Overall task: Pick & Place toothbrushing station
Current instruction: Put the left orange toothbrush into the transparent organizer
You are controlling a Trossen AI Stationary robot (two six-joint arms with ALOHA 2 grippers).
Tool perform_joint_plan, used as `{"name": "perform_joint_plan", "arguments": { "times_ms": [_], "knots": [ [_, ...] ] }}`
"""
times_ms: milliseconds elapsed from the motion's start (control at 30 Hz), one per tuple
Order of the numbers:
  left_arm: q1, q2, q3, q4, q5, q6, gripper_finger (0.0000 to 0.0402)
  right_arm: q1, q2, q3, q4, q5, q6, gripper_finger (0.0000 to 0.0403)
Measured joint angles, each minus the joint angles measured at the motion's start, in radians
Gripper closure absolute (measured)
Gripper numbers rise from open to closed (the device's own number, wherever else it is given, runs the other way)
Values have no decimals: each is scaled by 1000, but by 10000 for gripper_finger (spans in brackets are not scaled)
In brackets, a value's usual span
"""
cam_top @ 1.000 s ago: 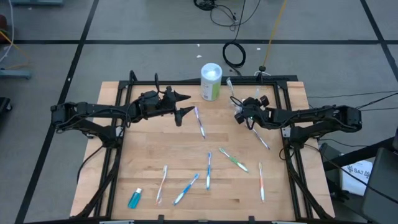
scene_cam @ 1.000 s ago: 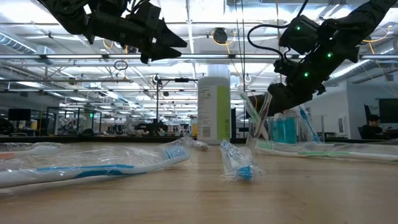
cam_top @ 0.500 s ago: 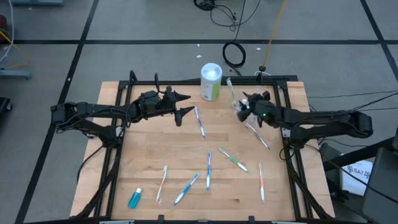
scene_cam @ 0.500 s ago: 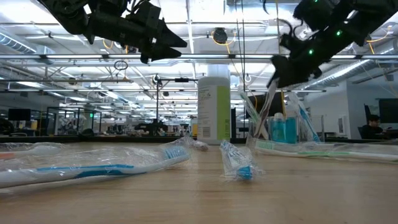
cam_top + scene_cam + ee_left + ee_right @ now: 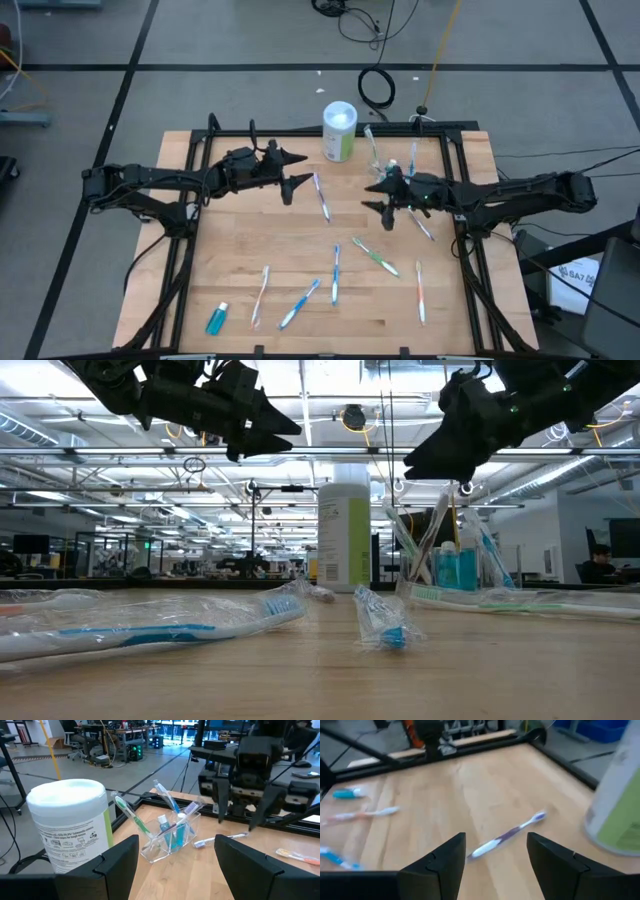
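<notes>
A small clear cup (image 5: 386,162) holding several toothbrushes and a teal tube stands on its base at the table's far right; it also shows in the left wrist view (image 5: 172,836) and the low view (image 5: 445,565). Several wrapped toothbrushes lie flat on the wood, among them a purple one (image 5: 321,196) and a green one (image 5: 375,257). A teal tube (image 5: 217,318) lies near the front left. My left gripper (image 5: 303,168) is open and empty, in the air left of the purple brush. My right gripper (image 5: 367,197) is open and empty, level, just nearer than the cup, pointing toward the table's left.
A white wipes canister (image 5: 340,130) stands at the far edge between the arms. More brushes lie toward the near edge: a blue one (image 5: 336,272), an orange one (image 5: 420,290) and one (image 5: 418,218) under the right arm. A black frame (image 5: 455,200) borders the board.
My right gripper has risen from beside the cup, swung toward the table's near left, and turned from pointing down to lying level, pointing left. The cup and the brushes on the table have stayed where they were.
</notes>
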Motion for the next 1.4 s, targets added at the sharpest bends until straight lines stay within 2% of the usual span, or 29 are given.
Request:
{"name": "perform_joint_plan", "arguments": {
  "times_ms": [333, 500, 767, 900, 1000, 1200, 1400],
  "knots": [
    [-46, 0, 0, -54, 3, 0, 133, 124, 101, 0, 97, 0, 3, 202],
    [-75, 0, 0, -141, 3, -8, 133, 186, 166, 0, 170, 0, 3, 202],
    [-116, 0, 0, -340, 1, -33, 133, 231, 250, 0, 173, 1, 3, 202],
    [-147, 0, 0, -463, 5, -136, 133, 230, 296, 0, 189, 2, 3, 202],
    [-177, 0, 0, -596, 59, -231, 133, 230, 331, 0, 202, 2, 3, 202],
    [-273, 1, 0, -784, 195, -580, 133, 230, 359, 0, 223, 3, -15, 202],
    [-425, 11, 0, -807, 232, -912, 133, 229, 359, 0, 221, 3, -27, 202]
  ]
}}
